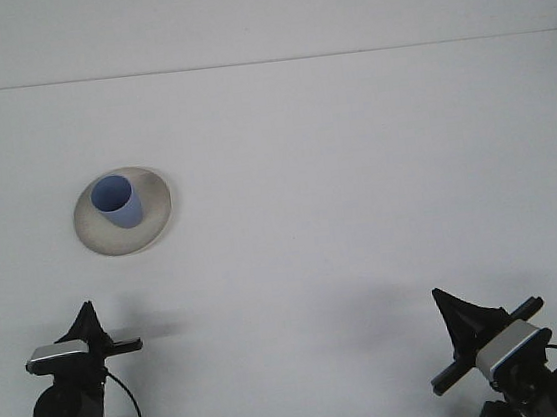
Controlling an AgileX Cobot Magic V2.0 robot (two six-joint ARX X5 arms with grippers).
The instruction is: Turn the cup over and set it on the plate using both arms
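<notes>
We see a white table (356, 180) filling nearly the whole front view, with a thin horizontal seam running across it near the 12 o'clock edge.

At about 9 o'clock from the centre of the view lies a round, pale grey plate (154, 223), resting flat on the table. A blue cup (117, 203) stands on the plate, mouth up, slightly toward the plate's 10 o'clock side; its open rim faces the camera and its base touches the plate surface.

At 7 o'clock we find the left gripper (88, 319), a dark pointed form above a grey wrist housing, with a short black bar projecting toward 3 o'clock. It holds nothing and is well apart from the plate. Its fingertips appear as one point from this angle, so we cannot tell whether they are apart or together.

At 5 o'clock we find the right gripper (453, 311), also dark and pointed, tilted toward 11 o'clock, over a grey housing with a slanted black bar. It holds nothing. Here too, we cannot tell the finger spacing.
</notes>
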